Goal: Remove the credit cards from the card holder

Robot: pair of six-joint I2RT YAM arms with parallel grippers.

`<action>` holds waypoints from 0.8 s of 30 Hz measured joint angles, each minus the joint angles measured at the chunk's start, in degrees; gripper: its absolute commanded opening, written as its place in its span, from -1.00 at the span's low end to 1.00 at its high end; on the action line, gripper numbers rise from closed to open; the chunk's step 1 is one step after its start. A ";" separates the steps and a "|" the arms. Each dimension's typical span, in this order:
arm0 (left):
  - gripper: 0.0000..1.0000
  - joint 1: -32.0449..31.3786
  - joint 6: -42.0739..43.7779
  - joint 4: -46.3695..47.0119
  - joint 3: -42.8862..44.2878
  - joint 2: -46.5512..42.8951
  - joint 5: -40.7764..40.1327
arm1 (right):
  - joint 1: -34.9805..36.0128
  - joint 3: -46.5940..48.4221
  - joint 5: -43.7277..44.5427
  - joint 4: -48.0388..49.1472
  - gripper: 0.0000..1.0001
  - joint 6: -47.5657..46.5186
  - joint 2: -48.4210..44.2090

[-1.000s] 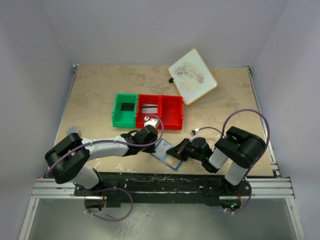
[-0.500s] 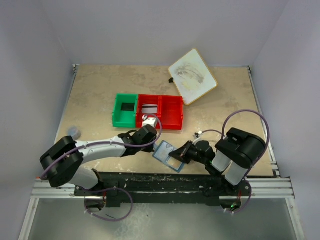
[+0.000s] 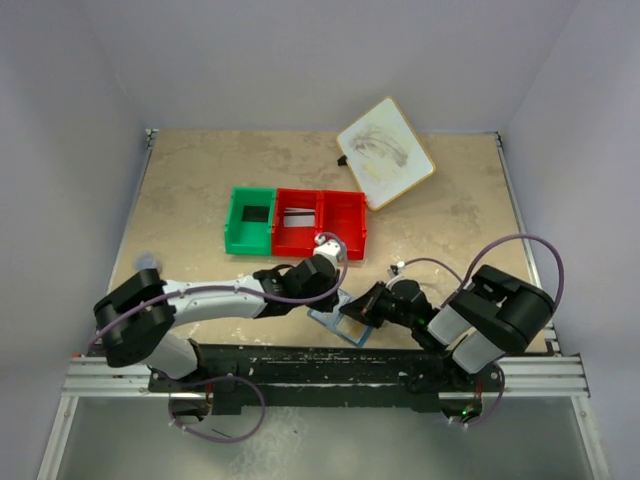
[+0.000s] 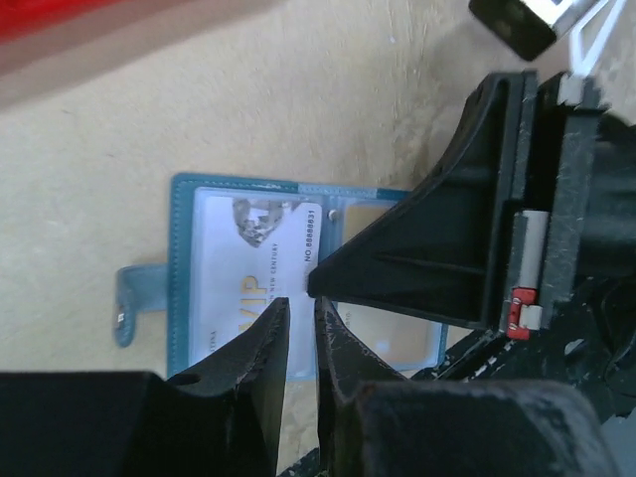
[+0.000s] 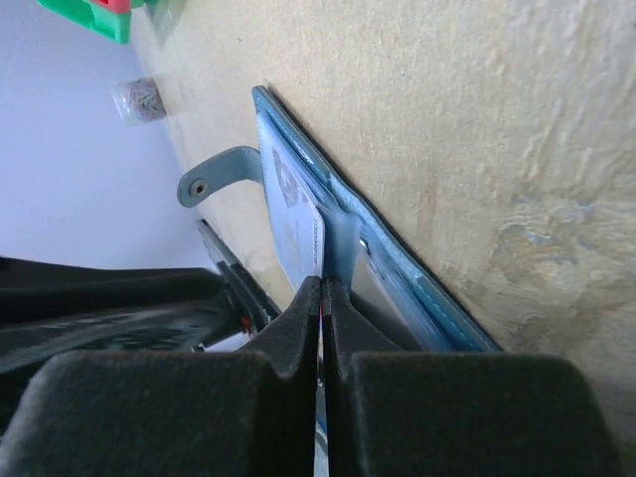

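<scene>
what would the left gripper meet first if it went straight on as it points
Likely the white card in the wallet, just ahead of the left gripper; the right gripper sits beside that line, depth unclear.

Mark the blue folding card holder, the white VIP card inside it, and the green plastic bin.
blue folding card holder (image 4: 185, 268), left wrist view, left border.
white VIP card (image 4: 248, 278), left wrist view, printed face.
green plastic bin (image 3: 247, 243), top external view, near wall.
</scene>
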 measured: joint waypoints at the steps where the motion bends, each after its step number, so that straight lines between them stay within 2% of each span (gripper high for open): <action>1: -0.72 -0.44 -0.04 0.55 0.24 1.42 0.42 | 0.00 0.46 0.02 -1.18 -1.00 -0.28 -0.61; 6: -0.73 -1.09 -1.31 1.01 0.61 8.98 -0.87 | 0.00 0.85 0.17 -7.08 -1.00 -0.90 -4.42; 17: -0.73 -1.09 -3.15 1.51 0.68 9.27 -8.09 | 0.00 1.57 1.62 -27.06 -1.00 -2.84 -22.08; 24: -0.76 -1.11 -3.15 2.10 0.37 9.27 -8.11 | 0.00 1.60 1.86 -33.81 -1.00 -2.82 -25.99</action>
